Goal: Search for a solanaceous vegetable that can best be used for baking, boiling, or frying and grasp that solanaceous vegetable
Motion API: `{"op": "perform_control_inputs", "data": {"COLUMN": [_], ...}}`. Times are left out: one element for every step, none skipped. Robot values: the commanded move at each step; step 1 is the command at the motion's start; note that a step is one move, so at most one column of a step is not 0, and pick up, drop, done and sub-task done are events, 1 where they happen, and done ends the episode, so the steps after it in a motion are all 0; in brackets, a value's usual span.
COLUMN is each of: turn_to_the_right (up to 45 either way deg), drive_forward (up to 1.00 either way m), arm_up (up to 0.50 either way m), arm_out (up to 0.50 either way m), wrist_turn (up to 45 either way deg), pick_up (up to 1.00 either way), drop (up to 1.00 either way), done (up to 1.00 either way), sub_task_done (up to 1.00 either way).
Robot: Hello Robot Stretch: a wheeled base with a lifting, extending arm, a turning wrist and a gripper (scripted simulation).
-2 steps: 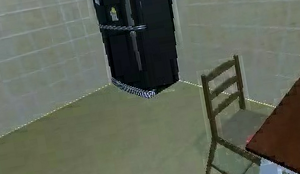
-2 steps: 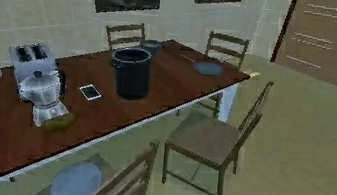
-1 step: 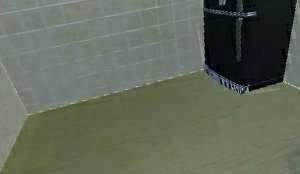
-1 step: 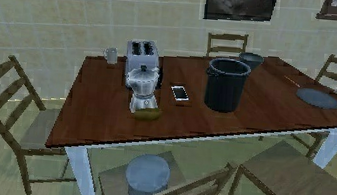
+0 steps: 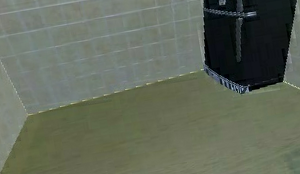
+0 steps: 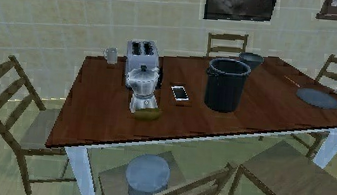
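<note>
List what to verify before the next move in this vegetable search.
1. Target identified: cannot tell. A tan thing lies at the foot of the coffee maker, and its shape is too vague to call a potato.
2. Rest of the table scanned: ok. It bears a toaster, mug, phone, plate and bowl.
3. Inside of the dark pot: cannot tell, hidden from this angle.
4. Near table edge free to approach: not ok, chairs stand along it.
5. Floor ahead free for driving: ok.
6. Fridge searched: not ok, its doors are shut.
</note>
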Motion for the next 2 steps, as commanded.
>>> {"op": "perform_control_inputs", "data": {"turn_to_the_right": [0.0,0.0], "drive_forward": [0.0,0.0], "arm_up": [0.38,0.0], "arm_out": [0.0,0.5], "wrist_turn": [0.0,0.0], "pick_up": [0.0,0.0], "drop": [0.0,0.0], "done": [0.0,0.0], "sub_task_done": [0.0,0.0]}}
